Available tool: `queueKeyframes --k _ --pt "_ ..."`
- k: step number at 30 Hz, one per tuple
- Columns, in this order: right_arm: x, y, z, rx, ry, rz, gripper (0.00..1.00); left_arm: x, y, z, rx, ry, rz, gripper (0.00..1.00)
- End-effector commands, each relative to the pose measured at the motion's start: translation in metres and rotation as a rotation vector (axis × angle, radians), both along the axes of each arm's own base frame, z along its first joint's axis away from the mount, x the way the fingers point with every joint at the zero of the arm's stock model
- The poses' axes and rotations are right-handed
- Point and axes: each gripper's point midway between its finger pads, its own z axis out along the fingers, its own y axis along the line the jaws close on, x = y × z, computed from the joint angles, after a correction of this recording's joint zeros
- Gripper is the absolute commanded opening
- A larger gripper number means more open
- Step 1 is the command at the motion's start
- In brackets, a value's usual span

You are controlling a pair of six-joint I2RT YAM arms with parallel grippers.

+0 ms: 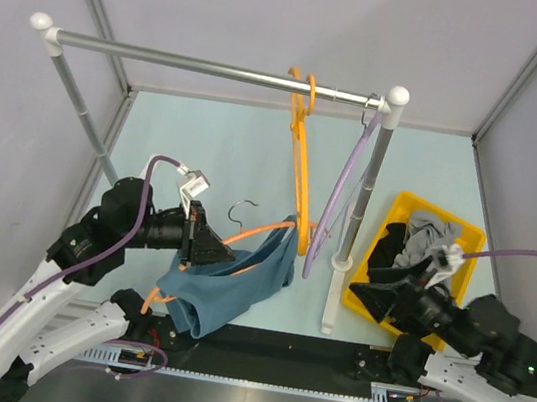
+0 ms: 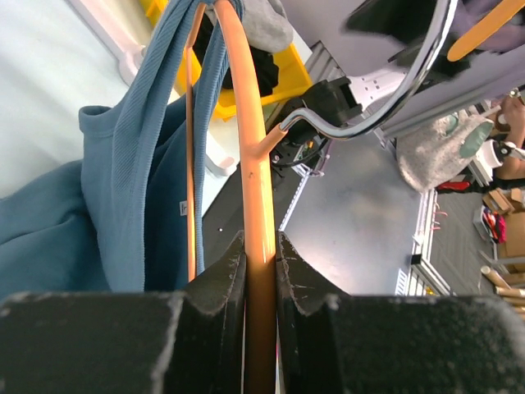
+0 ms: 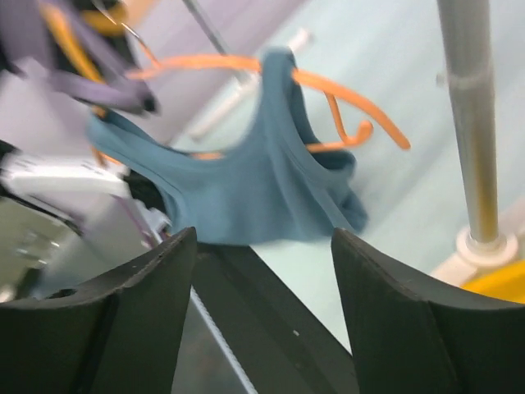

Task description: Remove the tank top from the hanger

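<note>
Tank top (image 1: 236, 282), blue, one item.

Top external view: it is draped on an orange hanger (image 1: 266, 231) that is off the rail, left of the rack post (image 1: 371, 191) and nearer the arms. Its bulk sags beneath the hanger. The left gripper (image 1: 203, 244), further left of the post, clamps the hanger close to its hook, apparently to hold it aloft so the cloth hangs free for a pull. The right gripper (image 1: 368, 295), by the post's foot and beside the yellow bin (image 1: 470, 239), points toward the garment.

Left wrist view: the jaws are closed tight on the hanger's orange bar (image 2: 256, 189). A tank top (image 2: 139, 189) strap loops over the bar's far end. The steel hook (image 2: 385, 107) is caught on nothing.

Right wrist view: the fingers (image 3: 148, 287) are spread wide with nothing between them. The tank top (image 3: 254, 189) lies straight ahead, left of the post (image 3: 472, 123), with one hanger arm (image 3: 361, 98) bare. Judged: the right gripper is lined up to take a fold of fabric and draw it off while the left steadies the hanger.
</note>
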Motion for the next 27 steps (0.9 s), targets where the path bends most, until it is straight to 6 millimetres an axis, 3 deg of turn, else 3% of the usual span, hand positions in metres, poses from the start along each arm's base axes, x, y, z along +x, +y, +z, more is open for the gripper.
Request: queueKeyframes --k 1,2,3,4,6,8,9,10,19,23,27 --pt "0.02 0.019 -0.012 0.067 0.027 -0.07 0.62 -0.002 -0.011 0.025 -0.106 -0.067 -0.064 0.0" --pt "0.022 0.025 -0.011 0.094 0.03 -0.07 0.6 -0.001 -0.011 0.023 -0.103 -0.064 -0.064 0.0" --pt "0.025 0.035 -0.024 0.082 0.029 -0.063 0.59 -0.001 -0.011 0.023 -0.105 -0.064 -0.065 0.0" --pt "0.028 0.04 -0.013 0.132 0.002 -0.063 0.59 0.0 -0.012 0.02 -0.1 -0.06 -0.06 0.0" --pt "0.036 0.052 -0.03 0.098 -0.011 -0.066 0.6 0.003 -0.013 0.014 -0.095 -0.039 -0.055 0.0" --pt "0.039 0.062 -0.024 0.145 -0.044 -0.061 0.64 0.005 -0.016 0.011 -0.094 -0.026 -0.057 0.0" --pt "0.042 0.07 -0.037 0.128 -0.042 -0.058 0.64 0.006 -0.017 0.01 -0.093 -0.019 -0.061 0.0" --pt "0.044 0.075 -0.026 0.184 -0.067 -0.052 0.64 0.006 -0.017 0.009 -0.091 -0.013 -0.063 0.0" --pt "0.055 0.114 -0.04 0.159 -0.059 -0.026 0.59 0.003 -0.015 -0.002 -0.083 0.009 -0.054 0.0" --pt "0.065 0.114 -0.049 0.139 -0.033 -0.084 0.57 0.002 -0.016 -0.005 -0.084 0.025 -0.057 0.0" --pt "0.083 0.099 -0.055 0.154 0.006 -0.223 0.58 0.0 -0.015 -0.003 -0.093 0.019 -0.06 0.0"
